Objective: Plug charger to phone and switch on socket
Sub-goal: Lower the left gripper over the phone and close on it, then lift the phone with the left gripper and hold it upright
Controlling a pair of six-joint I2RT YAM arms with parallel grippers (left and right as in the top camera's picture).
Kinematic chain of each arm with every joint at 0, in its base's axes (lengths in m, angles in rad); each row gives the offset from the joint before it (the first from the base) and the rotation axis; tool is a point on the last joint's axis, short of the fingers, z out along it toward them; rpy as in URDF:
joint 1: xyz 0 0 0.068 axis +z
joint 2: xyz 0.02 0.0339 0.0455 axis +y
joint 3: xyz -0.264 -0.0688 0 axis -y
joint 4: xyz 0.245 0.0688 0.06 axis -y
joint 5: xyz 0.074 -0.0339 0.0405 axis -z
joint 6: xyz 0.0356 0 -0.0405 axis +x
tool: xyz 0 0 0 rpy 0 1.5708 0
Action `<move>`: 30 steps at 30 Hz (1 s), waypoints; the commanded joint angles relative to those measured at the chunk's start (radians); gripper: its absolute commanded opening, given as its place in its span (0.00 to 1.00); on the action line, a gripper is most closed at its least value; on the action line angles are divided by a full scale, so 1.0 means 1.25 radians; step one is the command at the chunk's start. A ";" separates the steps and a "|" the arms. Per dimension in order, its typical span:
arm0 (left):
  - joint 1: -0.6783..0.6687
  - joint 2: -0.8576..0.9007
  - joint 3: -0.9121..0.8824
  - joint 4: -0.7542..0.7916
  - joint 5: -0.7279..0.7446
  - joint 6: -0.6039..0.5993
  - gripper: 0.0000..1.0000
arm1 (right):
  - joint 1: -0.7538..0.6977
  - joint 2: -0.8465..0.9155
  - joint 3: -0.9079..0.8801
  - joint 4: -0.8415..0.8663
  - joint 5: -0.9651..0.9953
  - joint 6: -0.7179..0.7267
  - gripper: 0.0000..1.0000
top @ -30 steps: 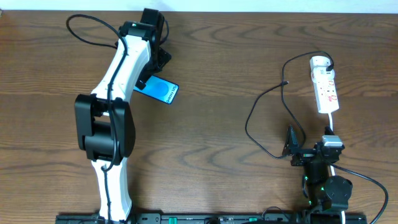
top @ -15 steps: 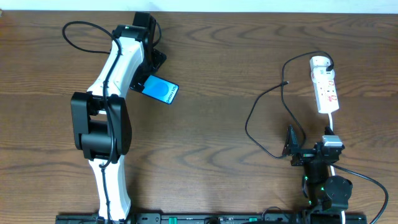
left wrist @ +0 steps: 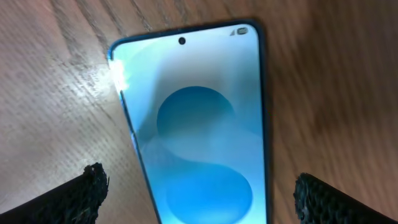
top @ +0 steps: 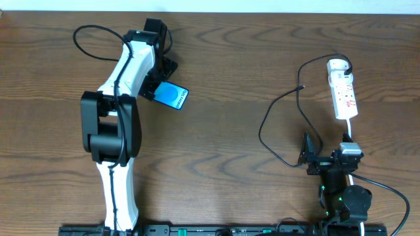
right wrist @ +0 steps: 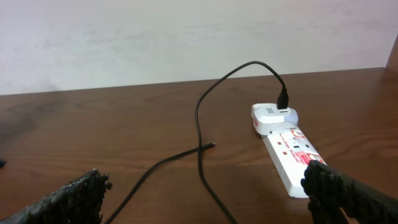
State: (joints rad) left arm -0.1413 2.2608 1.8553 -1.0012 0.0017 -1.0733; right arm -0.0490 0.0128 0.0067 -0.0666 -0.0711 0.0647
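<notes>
**Both end effectors wide open, phone and charger still well apart**

Left end effector (left wrist: 202,193) is spread wide and holding nothing. In the left wrist view its two black fingertips (left wrist: 93,186) sit in the bottom corners of the frame, and the phone (left wrist: 199,124) lies flat on the table (top: 223,144) between them. Its cyan screen faces up and is lit, with the camera hole toward the top of the frame. The fingertips don't look to be touching the phone's edges. From overhead, the phone sits upper left, turned at an angle, partly tucked under the black left end effector.

Right end effector (right wrist: 205,186) is just as wide and also empty, held raised at the lower right of the overhead view. Ahead of it in the right wrist view is the socket (right wrist: 289,149), a white strip with red marks at the right of the frame. The charger (right wrist: 199,124) plugs into the strip's far end, arcs up and loops back down over the table. Its small plug tip (right wrist: 211,146) lies bare on the wood just left of the strip, across its own cable.
</notes>
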 commanded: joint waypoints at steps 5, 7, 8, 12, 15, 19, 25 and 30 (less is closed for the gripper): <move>-0.003 0.019 -0.003 0.012 0.008 -0.005 0.98 | 0.003 -0.005 -0.001 -0.004 -0.002 0.007 0.99; -0.003 0.019 -0.003 0.012 0.008 -0.005 0.98 | 0.003 -0.005 -0.001 -0.004 -0.002 0.007 0.99; -0.003 0.019 -0.005 0.012 0.010 -0.005 0.98 | 0.003 -0.005 -0.001 -0.004 -0.002 0.007 0.99; -0.003 0.019 -0.019 0.019 0.014 -0.005 0.98 | 0.003 -0.005 -0.001 -0.004 -0.002 0.007 0.99; -0.003 0.022 -0.034 0.028 0.014 -0.005 0.98 | 0.003 -0.005 -0.001 -0.004 -0.002 0.007 0.99; -0.003 0.025 -0.053 0.041 0.014 -0.006 0.98 | 0.003 -0.005 -0.001 -0.004 -0.002 0.007 0.99; -0.003 0.032 -0.054 0.040 0.014 -0.011 0.98 | 0.003 -0.005 -0.001 -0.004 -0.002 0.007 0.99; -0.003 0.032 -0.054 0.040 0.014 -0.011 0.98 | 0.003 -0.005 -0.001 -0.004 -0.002 0.007 0.99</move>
State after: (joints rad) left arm -0.1413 2.2833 1.7935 -0.9447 0.0242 -1.0744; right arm -0.0490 0.0128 0.0067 -0.0669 -0.0711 0.0647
